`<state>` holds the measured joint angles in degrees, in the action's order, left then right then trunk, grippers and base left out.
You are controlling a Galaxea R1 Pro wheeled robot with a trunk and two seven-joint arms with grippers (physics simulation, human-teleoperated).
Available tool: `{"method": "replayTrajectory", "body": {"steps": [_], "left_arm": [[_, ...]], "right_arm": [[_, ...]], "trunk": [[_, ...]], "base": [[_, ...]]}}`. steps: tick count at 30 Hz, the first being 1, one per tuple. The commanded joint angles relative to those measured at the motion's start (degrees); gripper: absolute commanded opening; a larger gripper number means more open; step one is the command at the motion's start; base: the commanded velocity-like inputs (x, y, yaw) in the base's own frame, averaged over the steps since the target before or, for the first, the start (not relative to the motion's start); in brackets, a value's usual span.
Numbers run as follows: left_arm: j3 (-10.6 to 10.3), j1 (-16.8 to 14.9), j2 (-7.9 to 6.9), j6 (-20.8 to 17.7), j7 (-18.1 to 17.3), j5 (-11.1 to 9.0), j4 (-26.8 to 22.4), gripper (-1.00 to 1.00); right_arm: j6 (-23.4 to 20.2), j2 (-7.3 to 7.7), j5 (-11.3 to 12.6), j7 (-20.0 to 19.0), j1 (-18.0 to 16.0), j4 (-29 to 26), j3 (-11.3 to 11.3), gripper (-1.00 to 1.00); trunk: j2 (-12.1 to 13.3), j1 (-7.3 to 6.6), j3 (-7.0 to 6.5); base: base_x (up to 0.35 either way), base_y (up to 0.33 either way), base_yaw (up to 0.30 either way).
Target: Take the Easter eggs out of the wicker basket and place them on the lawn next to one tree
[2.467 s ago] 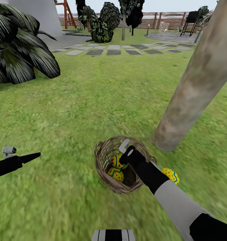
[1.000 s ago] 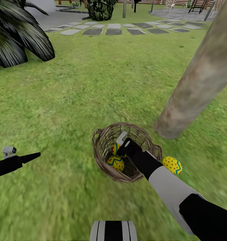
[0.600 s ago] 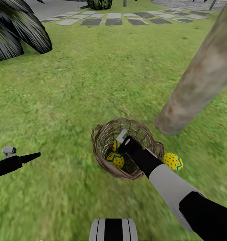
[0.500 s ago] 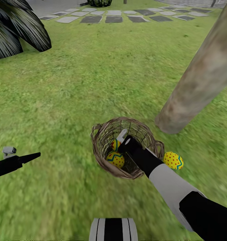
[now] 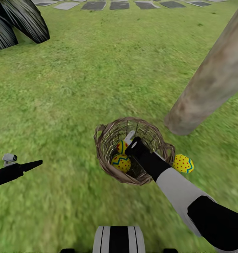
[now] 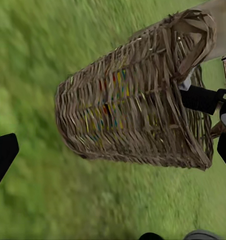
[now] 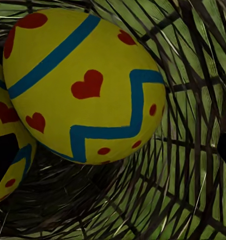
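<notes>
The lawn (image 5: 80,88) spreads across the head view, mottled green. The tree (image 5: 210,80), a thick grey-brown trunk, rises at about 2 o'clock from the wicker basket (image 5: 105,161); its foot is near the basket but apart from it. The right arm reaches into the basket from 5 o'clock, its right gripper (image 5: 129,137) down among the weave; whether it is open or closed cannot be told. The left gripper (image 5: 31,164) hangs over grass at 9 o'clock, well apart, its state unclear. Two Easter eggs lie inside the basket: one (image 5: 121,163) yellow with blue zigzag, another (image 5: 121,146) beside it. The third egg (image 5: 183,163) rests on grass just outside the rim at 3 o'clock. No writing reads anywhere.
</notes>
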<state>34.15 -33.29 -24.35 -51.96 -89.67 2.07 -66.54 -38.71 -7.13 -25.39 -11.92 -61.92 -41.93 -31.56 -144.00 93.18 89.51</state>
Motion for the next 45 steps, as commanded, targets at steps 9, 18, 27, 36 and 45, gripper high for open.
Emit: {"method": "replayTrajectory", "body": {"steps": [9,18,27,36,45], "left_arm": [[0.1,0.0,0.00,-0.6,-0.3,0.2,0.3,1.00],[0.0,-0.1,0.00,-0.6,-0.3,0.2,0.5,1.00],[0.1,-0.1,0.00,-0.6,-0.3,0.2,0.6,1.00],[0.1,-0.1,0.02,-0.6,-0.3,0.2,0.7,1.00],[0.0,0.0,0.09,-0.6,-0.3,0.2,0.7,1.00]], "right_arm": [[2.0,0.09,-0.4,-1.1,0.0,-0.4,-0.2,1.00],[2.1,0.18,-0.4,-1.1,0.0,-0.3,-0.3,1.00],[2.1,0.23,-0.5,-1.1,0.0,-0.2,-0.4,1.00],[2.1,0.28,-0.6,-1.2,0.0,-0.3,-6.4,1.00],[2.1,0.28,-2.3,-1.1,0.0,-0.1,-7.4,1.00]], "trunk": [[0.0,0.01,0.26],[0.0,0.01,0.37],[0.0,0.01,0.38],[0.0,0.01,0.38],[0.0,0.01,0.38]], "base": [[0.000,0.000,0.000],[0.000,0.000,0.110],[-0.009,-0.002,0.009],[-0.102,-0.075,0.000],[-0.001,-0.001,0.000]]}}
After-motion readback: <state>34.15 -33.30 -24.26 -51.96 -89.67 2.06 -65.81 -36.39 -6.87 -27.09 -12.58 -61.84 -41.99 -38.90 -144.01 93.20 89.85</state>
